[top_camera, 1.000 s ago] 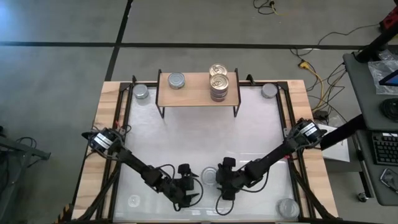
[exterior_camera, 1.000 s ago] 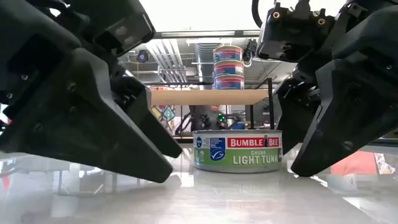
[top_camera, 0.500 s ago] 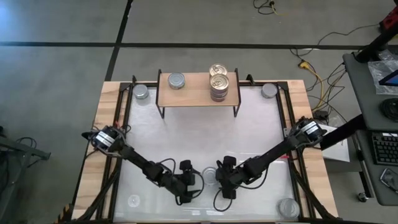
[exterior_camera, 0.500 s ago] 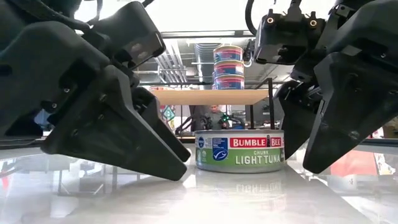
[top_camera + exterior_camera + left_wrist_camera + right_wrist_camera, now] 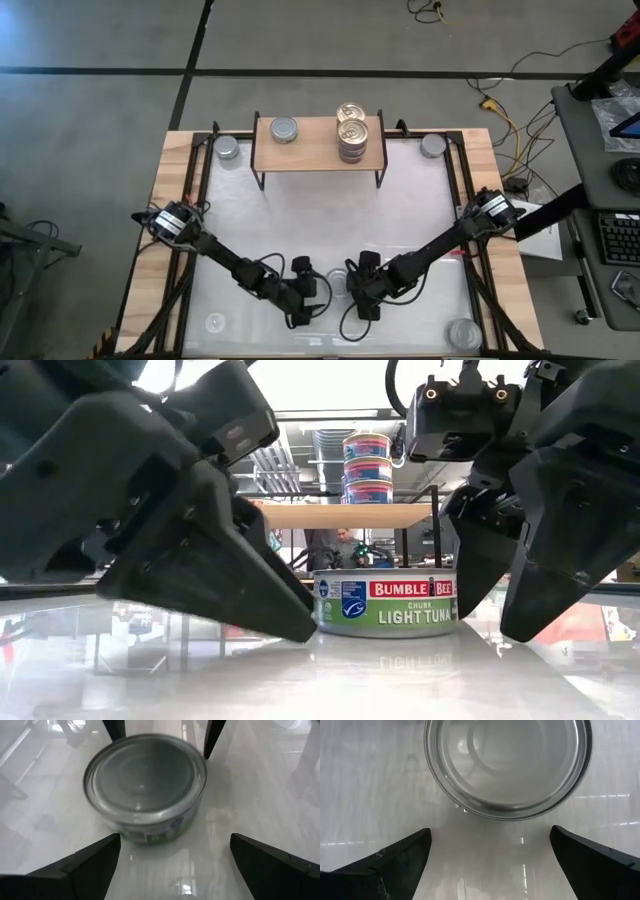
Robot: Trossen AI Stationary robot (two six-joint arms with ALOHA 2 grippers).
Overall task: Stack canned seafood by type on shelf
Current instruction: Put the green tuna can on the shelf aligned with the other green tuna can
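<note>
flanking a tuna tin [image 5: 385, 603] mostly hidden from above, left hand [image 5: 308, 297] wide, right hand [image 5: 360, 297] wide

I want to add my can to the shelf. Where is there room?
The shelf has a bare patch between the single silver can and the gold-lidded stack. Near the front edge, both open tools flank a tuna can, so it is crowded.

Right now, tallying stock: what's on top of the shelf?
On the shelf: one silver-lidded tin and a gold-lidded stack, three high in the low view. Lower lids are covered.
</note>
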